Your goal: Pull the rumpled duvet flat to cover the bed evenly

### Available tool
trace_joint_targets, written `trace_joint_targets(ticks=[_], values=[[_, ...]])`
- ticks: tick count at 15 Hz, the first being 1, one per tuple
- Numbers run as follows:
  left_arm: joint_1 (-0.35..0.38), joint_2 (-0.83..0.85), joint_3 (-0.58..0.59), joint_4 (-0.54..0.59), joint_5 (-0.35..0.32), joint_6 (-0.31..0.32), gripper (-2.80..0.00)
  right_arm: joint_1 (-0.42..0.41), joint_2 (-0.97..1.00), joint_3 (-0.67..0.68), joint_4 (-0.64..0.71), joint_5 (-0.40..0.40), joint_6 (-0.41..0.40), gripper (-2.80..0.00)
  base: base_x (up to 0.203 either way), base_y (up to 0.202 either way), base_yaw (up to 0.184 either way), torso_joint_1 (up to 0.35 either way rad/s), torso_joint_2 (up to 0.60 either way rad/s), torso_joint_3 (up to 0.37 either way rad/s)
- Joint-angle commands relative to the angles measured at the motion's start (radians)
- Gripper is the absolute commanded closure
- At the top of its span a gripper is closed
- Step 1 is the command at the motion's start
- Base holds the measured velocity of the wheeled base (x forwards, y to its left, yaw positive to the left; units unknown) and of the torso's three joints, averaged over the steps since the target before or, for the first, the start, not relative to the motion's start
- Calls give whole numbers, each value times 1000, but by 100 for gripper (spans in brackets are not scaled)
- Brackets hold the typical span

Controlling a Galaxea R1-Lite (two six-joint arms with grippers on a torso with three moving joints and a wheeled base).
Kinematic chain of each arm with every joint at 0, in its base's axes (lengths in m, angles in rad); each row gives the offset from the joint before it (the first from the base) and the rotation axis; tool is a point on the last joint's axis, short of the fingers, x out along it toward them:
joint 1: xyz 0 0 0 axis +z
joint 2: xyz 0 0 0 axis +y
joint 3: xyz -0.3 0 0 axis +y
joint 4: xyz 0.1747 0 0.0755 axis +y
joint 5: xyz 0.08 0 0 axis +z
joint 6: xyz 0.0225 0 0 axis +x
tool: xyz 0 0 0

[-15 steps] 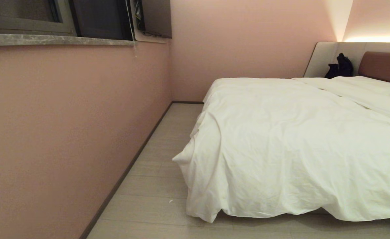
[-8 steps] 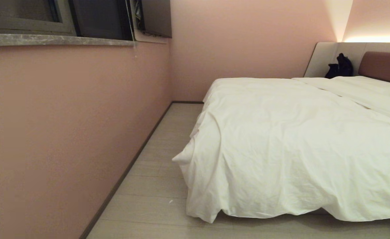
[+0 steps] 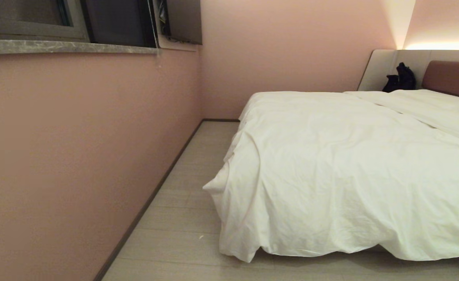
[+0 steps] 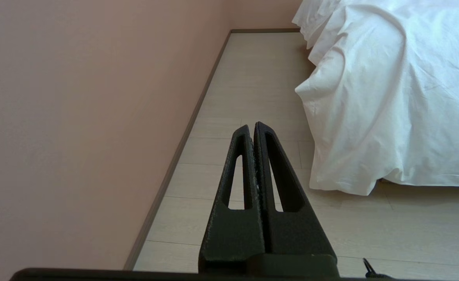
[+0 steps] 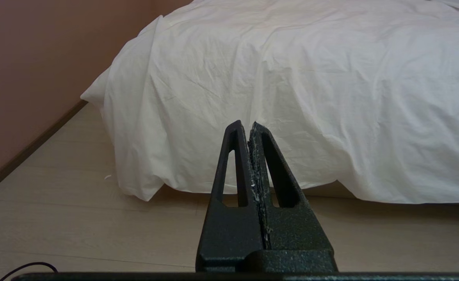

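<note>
Pink walls [image 3: 77,136], a dark window [image 3: 116,21] above a grey stone sill [image 3: 57,47], pale plank floor [image 3: 182,234], warm strip light [image 3: 444,46] at the far right

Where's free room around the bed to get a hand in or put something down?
Bare floor strip between the pink wall and the duvet, plus the floor along its hanging foot edge. Both grippers, left gripper and right gripper, hang shut above it. Crowded: dark bag by the headboard.

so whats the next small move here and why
Probably open the left gripper and reach toward the duvet corner that bulges toward the wall. Both grippers are shut and empty, short of the bed, the right gripper pointing at the hanging foot edge. The duvet already covers the bed but sags unevenly at that corner.
</note>
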Motion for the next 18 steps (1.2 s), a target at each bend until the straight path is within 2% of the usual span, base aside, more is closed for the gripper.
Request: trace_joint_targets(ticks=[1, 18], values=[[0, 0, 0, 0, 1, 1, 0, 0, 1, 0, 0, 1, 0, 0, 0, 0, 0, 0, 0, 0], [0, 0, 0, 0, 0, 0, 0, 0, 1, 0, -2, 1, -10, 0, 0, 0, 0, 0, 0, 0]])
